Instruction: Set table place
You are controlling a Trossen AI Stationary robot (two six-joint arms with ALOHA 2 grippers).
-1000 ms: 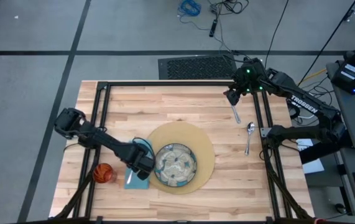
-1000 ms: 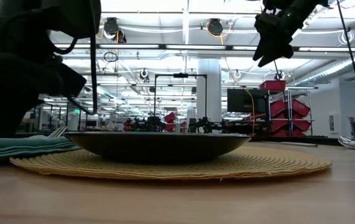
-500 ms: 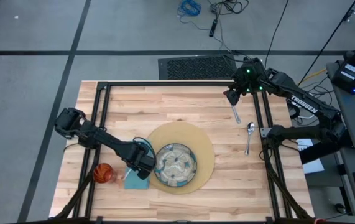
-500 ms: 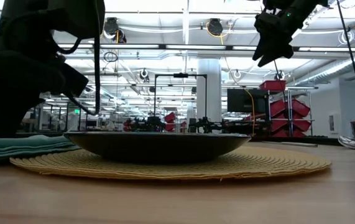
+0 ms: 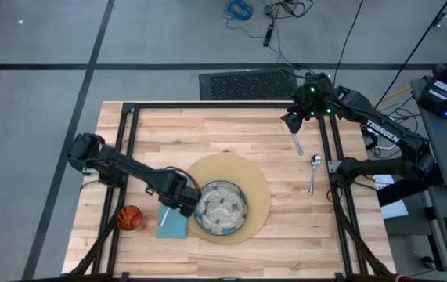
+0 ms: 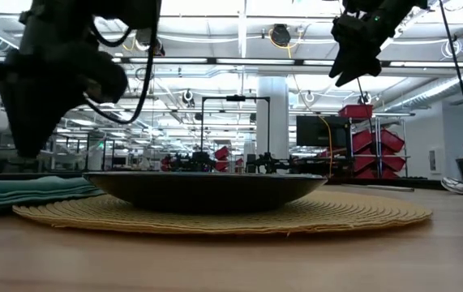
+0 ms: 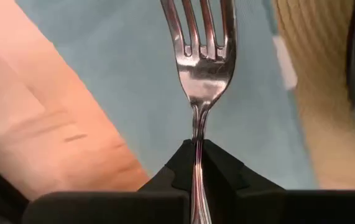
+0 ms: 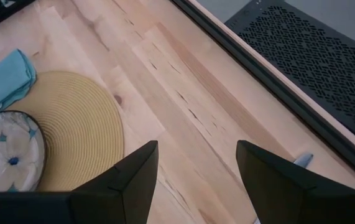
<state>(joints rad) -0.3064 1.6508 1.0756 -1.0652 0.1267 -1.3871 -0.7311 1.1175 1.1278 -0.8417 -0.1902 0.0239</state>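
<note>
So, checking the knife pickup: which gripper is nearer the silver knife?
Right. The right gripper hovers over the silver knife; the left gripper is far off by the plate.

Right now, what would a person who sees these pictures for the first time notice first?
Probably the fork, pinched by its handle in the left gripper, whose fingers are shut on it above the light-blue napkin, beside the patterned plate on the round mat. At the table's far right, the right gripper hangs open over the knife, with the spoon nearby.
</note>
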